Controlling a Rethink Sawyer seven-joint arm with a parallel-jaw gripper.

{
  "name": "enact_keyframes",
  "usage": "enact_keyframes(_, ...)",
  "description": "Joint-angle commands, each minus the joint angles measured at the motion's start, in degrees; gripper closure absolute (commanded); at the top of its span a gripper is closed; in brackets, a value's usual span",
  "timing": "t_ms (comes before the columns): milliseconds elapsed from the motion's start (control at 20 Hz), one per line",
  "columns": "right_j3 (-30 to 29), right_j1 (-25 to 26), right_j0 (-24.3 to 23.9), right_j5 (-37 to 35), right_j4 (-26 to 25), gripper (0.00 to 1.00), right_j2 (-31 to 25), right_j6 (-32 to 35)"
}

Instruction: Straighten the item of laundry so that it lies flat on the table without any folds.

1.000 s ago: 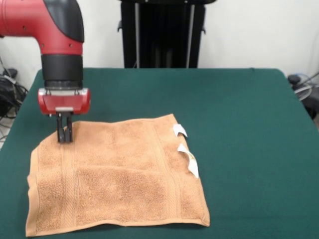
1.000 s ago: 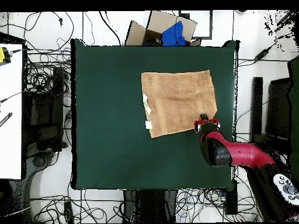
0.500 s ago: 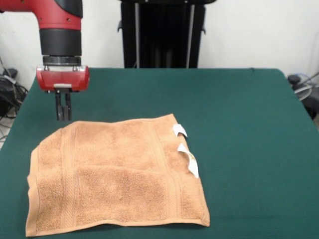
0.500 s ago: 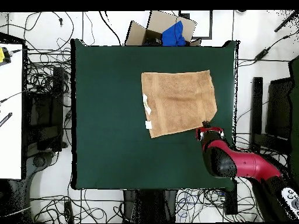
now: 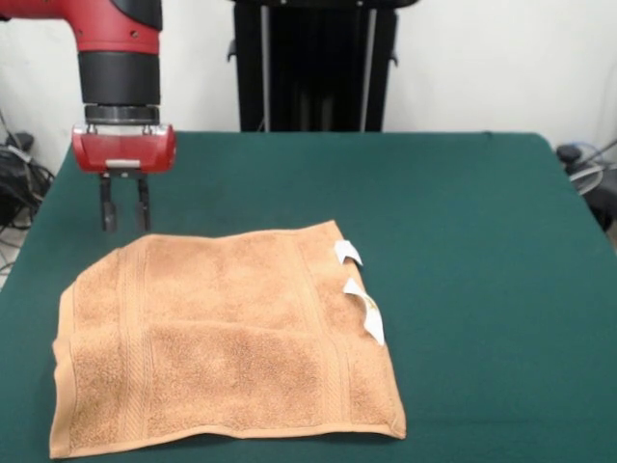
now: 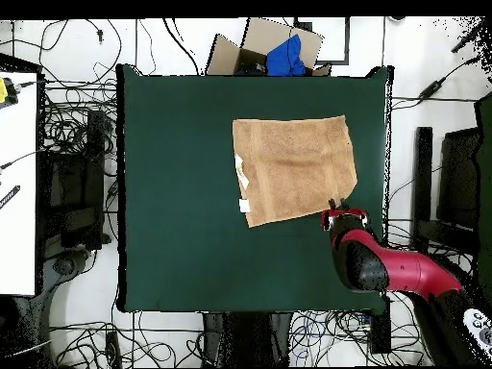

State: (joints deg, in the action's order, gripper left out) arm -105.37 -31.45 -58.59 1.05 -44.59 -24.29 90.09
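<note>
Counter (image 5: 482,212): a wide green top, far larger than the towel, so there is bare felt on every side for spreading cloth.
Towel (image 5: 227,338): lies in the front view's near left part of the counter, its near edge close to the counter's near edge; in the overhead view it sits toward the top right corner (image 6: 293,168). It looks almost flat, spread as a rough rectangle with its border bands showing. A shallow ridge runs across the middle, and the far left corner looks rounded in, not squared.
Tags (image 5: 364,311): two small white tags poke off the towel's right edge onto bare felt, which marks that edge as fully unrolled.
Pincer (image 5: 124,224): hangs above bare felt just beyond the towel's far left corner, fingers parted with a clear gap, gripping nothing.
Judgement: the task looks nearly done; the pincer's place by that corner suits either tugging it square or backing away.
</note>
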Motion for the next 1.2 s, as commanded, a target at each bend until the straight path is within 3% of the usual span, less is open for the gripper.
enact_keyframes(50,-2.89,-5.96,1.73,-5.55,3.95,0.00,-0.94,6.80)
enact_keyframes(250,-5.48,-10.16,-0.13,-8.30,7.05,0.00,-4.31,5.82)
enact_keyframes(650,-6.59,-12.29,-1.31,-8.44,10.02,0.00,-5.49,4.52)
enact_keyframes(1200,-2.56,-8.36,0.95,-6.54,11.55,0.00,-4.23,4.99)
